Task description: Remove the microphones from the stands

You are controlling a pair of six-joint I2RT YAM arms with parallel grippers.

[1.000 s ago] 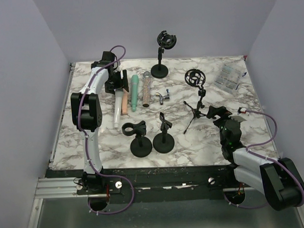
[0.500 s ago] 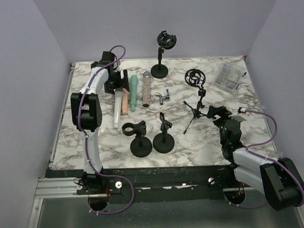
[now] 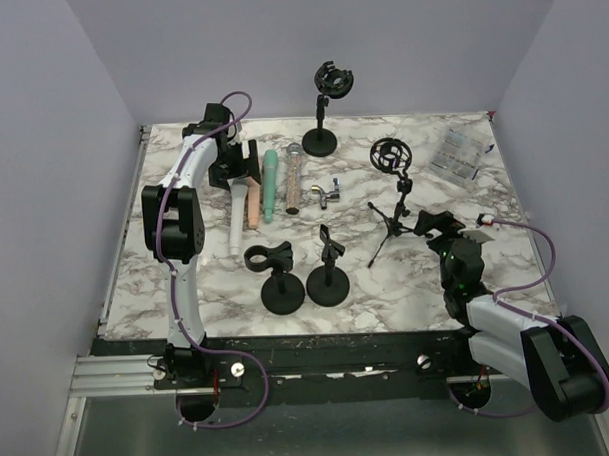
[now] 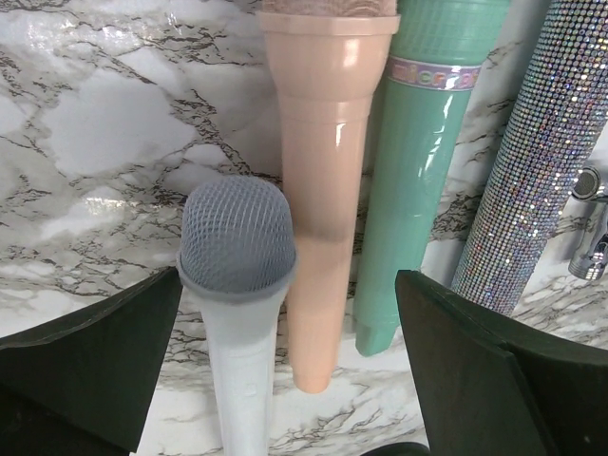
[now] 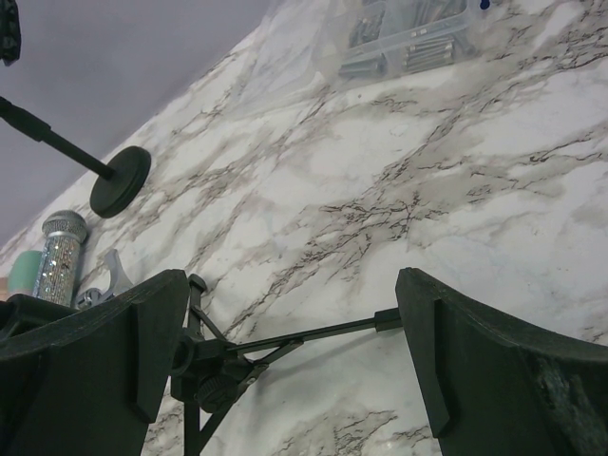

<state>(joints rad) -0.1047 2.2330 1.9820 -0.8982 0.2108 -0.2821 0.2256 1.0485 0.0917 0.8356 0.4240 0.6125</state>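
Marble-topped table (image 3: pixel 157 293) between lilac walls carries four microphones lying flat in a row at the far left, none of them on a stand. Over them hangs the left gripper (image 4: pixel 285 285), spread wide and grasping nothing. The mesh head of the white microphone (image 4: pixel 237 252) lies between its fingers, with the peach microphone (image 4: pixel 323 190) just beside it, then the green microphone (image 4: pixel 418 161) and the glittery microphone (image 4: pixel 532 161). At the right, the right gripper (image 5: pixel 293 285) is likewise spread and empty, low beside the tripod stand (image 5: pixel 214 366).

White microphone (image 4: pixel 237 285) handle beyond bottom edge
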